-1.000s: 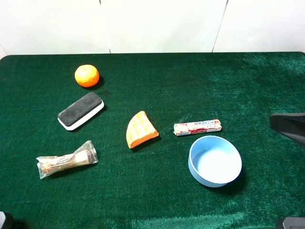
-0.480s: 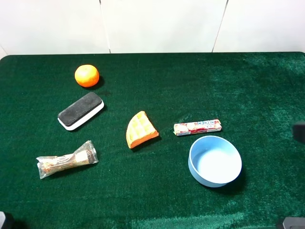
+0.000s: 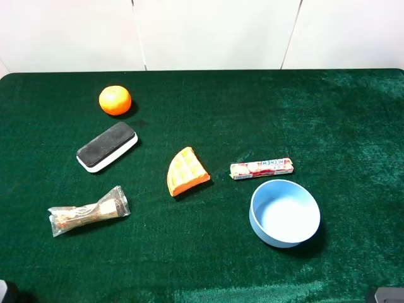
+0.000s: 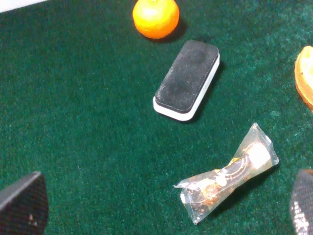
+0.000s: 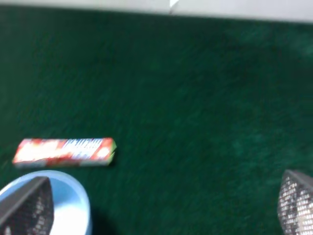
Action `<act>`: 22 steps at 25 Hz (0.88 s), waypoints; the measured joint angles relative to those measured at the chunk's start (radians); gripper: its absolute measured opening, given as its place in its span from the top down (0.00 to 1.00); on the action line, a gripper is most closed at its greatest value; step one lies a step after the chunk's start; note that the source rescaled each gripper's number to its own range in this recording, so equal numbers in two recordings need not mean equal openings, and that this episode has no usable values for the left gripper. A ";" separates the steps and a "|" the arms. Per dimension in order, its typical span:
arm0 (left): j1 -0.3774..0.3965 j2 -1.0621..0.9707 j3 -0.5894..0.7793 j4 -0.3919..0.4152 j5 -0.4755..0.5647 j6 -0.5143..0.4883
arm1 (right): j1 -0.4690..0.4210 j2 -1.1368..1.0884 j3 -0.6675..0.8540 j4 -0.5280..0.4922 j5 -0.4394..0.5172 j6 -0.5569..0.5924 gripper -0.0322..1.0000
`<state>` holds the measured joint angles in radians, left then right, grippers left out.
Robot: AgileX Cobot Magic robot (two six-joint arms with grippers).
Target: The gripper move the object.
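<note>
The light blue bowl (image 3: 285,213) stands upright and empty on the green cloth at the front right, just in front of a candy bar (image 3: 261,168). In the right wrist view only part of the bowl's rim (image 5: 68,203) shows, beside one dark finger (image 5: 27,208). My right gripper (image 5: 164,188) is open and empty, held back from the bowl and off to its right. My left gripper (image 4: 164,198) is open and empty above the cloth near a clear wrapped snack (image 4: 227,174). Neither gripper's fingers show in the high view.
An orange fruit (image 3: 115,100) lies at the back left, a black and white eraser (image 3: 106,146) in front of it, the wrapped snack (image 3: 88,210) at the front left, an orange waffle wedge (image 3: 186,172) in the middle. A white wall runs behind the table.
The dark end of the right arm, seen at the right edge of the high view, has drawn back to the right and out of that view. The objects have not moved.
</note>
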<state>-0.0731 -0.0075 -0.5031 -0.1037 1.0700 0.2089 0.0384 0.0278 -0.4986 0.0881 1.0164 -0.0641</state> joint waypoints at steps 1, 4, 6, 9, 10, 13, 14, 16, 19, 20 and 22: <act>0.000 0.000 0.000 0.000 0.000 0.000 | -0.027 -0.021 0.000 0.008 0.002 -0.011 0.00; 0.000 0.000 0.000 0.000 0.000 0.000 | -0.057 -0.033 0.000 0.018 0.003 -0.018 0.00; 0.000 0.000 0.000 0.000 0.000 0.000 | -0.057 -0.034 0.000 0.022 0.003 -0.020 0.00; 0.000 0.000 0.000 0.001 0.000 0.000 | -0.057 -0.034 0.000 0.022 0.003 -0.020 0.00; 0.000 0.000 0.000 0.001 0.000 0.000 | -0.057 -0.034 0.000 0.022 0.003 -0.018 0.00; 0.000 0.000 0.000 0.003 0.000 0.000 | -0.057 -0.034 0.000 0.020 0.003 -0.009 0.00; 0.000 0.000 0.000 0.003 0.000 0.000 | -0.057 -0.034 0.000 0.019 0.003 -0.008 0.00; 0.000 0.000 0.000 0.003 0.000 0.000 | -0.057 -0.034 0.000 0.019 0.003 -0.005 0.00; 0.000 0.000 0.000 0.003 0.000 0.000 | -0.057 -0.034 0.000 0.019 0.003 -0.005 0.00; 0.000 0.000 0.000 0.003 0.000 0.000 | -0.057 -0.034 0.000 0.019 0.003 -0.004 0.00; 0.000 0.000 0.000 0.003 0.000 0.000 | -0.057 -0.034 0.000 0.019 0.003 -0.004 0.00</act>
<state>-0.0731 -0.0075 -0.5031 -0.1006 1.0700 0.2089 -0.0190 -0.0062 -0.4986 0.1075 1.0197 -0.0685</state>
